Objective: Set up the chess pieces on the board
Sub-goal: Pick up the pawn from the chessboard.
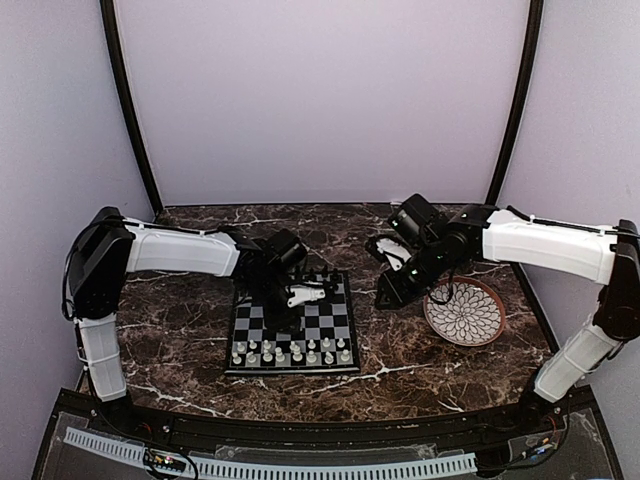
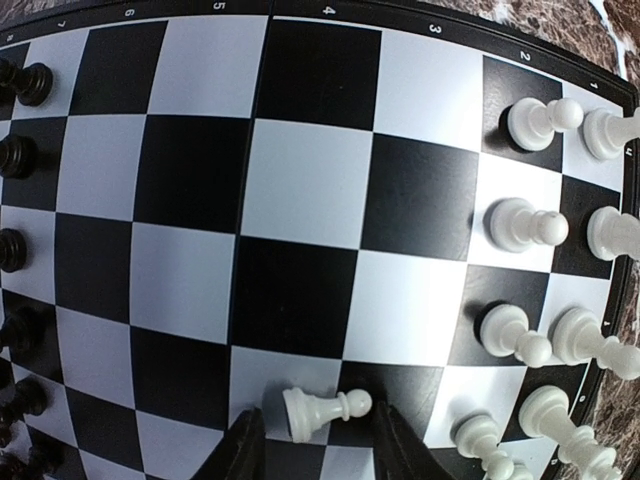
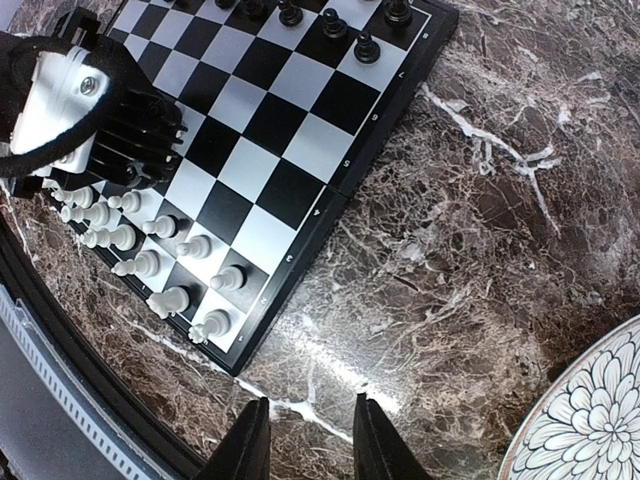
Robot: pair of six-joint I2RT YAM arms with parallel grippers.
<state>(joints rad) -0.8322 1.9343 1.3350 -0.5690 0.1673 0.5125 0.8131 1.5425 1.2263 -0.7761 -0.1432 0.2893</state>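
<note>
Left fingers [image 2: 242, 452] astride white pawn [image 2: 322, 410]; bare central squares of board [image 2: 305, 180] beyond

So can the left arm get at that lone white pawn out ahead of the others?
Probably yes: the left pincer hangs open right over the white pawn, a finger on either side, nothing between.

The board [image 1: 335, 320] is lying flat on the surface. Cream-white chess pieces [image 1: 296, 352] are standing along its near rows; black pieces [image 3: 367, 47] are lining its far edge.
</note>
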